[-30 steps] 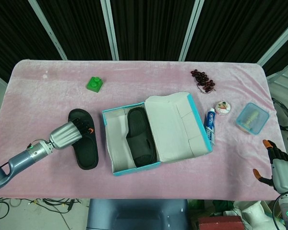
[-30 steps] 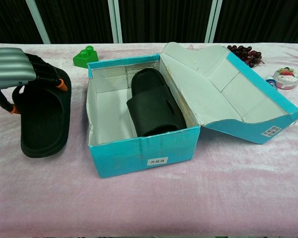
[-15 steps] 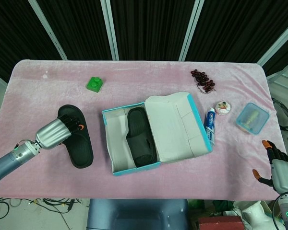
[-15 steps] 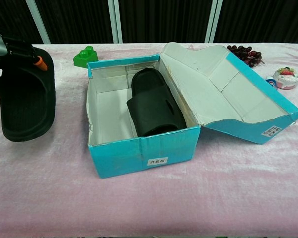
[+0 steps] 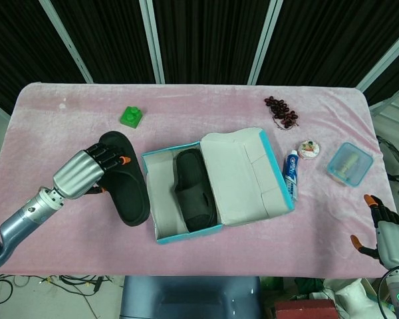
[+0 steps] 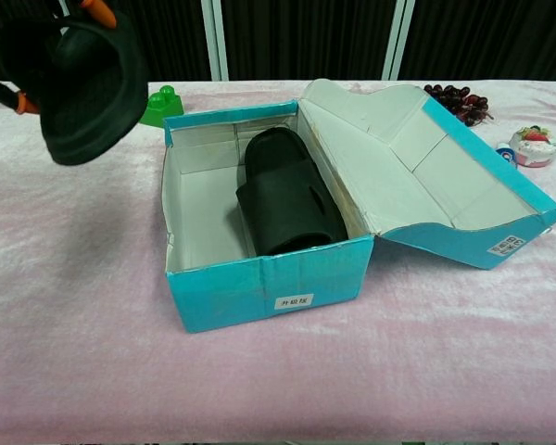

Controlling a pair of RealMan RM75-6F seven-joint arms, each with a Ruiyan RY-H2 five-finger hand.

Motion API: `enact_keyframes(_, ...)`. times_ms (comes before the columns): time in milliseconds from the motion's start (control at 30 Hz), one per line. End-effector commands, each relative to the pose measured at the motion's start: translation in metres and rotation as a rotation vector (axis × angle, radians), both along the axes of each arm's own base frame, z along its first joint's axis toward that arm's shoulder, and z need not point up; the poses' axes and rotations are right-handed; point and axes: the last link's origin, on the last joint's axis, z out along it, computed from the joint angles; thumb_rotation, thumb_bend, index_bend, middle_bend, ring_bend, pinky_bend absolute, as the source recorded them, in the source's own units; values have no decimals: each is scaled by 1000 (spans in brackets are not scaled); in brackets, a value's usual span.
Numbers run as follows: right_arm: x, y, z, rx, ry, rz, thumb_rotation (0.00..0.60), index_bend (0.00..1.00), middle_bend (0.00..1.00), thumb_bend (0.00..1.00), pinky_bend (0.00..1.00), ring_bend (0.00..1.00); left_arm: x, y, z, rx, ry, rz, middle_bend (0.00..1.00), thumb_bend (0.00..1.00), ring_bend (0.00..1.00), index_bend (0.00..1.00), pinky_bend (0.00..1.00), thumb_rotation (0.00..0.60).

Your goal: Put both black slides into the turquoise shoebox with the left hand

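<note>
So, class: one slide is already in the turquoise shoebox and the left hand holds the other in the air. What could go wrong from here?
1. The left hand grips the raised slide by one end only, so it might slip or swing.
2. The slide in the shoebox lies toward the lid side; the free space looks narrow, so the second could catch on the shoebox wall.
3. It could nudge the box.

My left hand now holds the black slide up off the pink cloth, where a second ago it lay flat. It sits closer to the turquoise shoebox, just beside its left wall. From the chest view the slide seems tilted, footbed toward the camera, though the hand is mostly cut off there.
</note>
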Motion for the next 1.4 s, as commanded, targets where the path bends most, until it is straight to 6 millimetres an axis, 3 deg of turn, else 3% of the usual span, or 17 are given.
enact_keyframes(33,0,0,0,-1,-1,-2,600,1,54,214,150,130,32,1,-1,-80,-176,25,385,293,204,300,318,600)
enact_keyframes(200,0,0,0,2,1,-3,600,6,54,213,150,130,57,-4,-22,-225,-288,84,385,293,204,299,318,600)
enact_keyframes(433,-1,-1,1,-2,-1,-5,600,6,54,214,150,130,75,1,-54,-294,-281,99,385,293,204,300,318,600)
enact_keyframes(867,-2,-1,2,-2,-1,-9,600,8,54,214,150,130,75,12,-96,-325,-271,124,377,282,204,301,331,600)
enact_keyframes(1133,-2,-1,2,-1,0,-13,600,13,54,214,150,130,73,24,-113,-316,-279,128,376,282,204,301,334,600)
enact_keyframes(1400,-2,-1,2,-2,0,-14,600,16,54,214,150,130,60,31,-125,-254,-162,77,367,283,204,292,334,600)
